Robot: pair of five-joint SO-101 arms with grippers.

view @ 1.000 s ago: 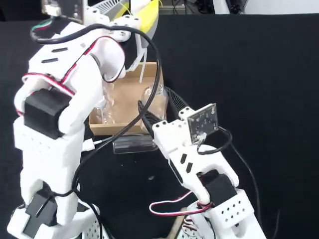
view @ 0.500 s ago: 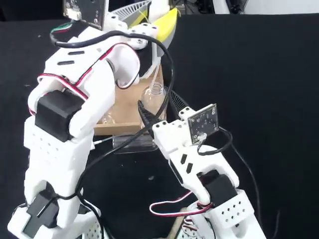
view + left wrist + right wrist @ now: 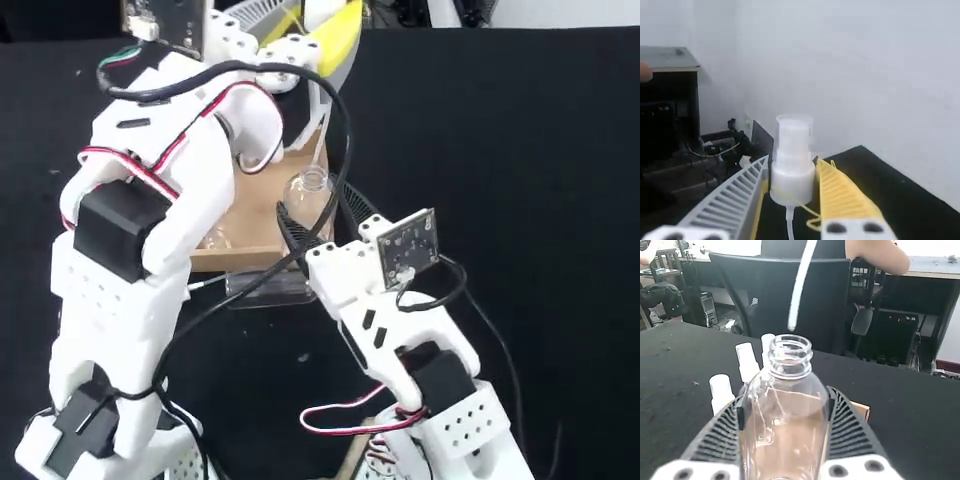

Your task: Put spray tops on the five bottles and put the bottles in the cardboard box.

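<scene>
Your left gripper (image 3: 791,172) pinches the spray top (image 3: 792,150) at its collar. Its dip tube (image 3: 800,285), thin and likely bendy, hangs at 12 o'clock of the bottle (image 3: 785,415), tip just above the mouth. The cardboard box (image 3: 262,215) lies at 9 o'clock. Your right gripper (image 3: 785,395) clamps the bottle's belly, upright. It looks light, slick and thin-walled, so squeeze gently.

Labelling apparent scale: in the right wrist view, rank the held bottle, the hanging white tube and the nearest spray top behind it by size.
1. bottle, clearly largest, being nearest the camera.
2-3. tube and spray top look alike: tube longer, top wider, so unranked.
</scene>
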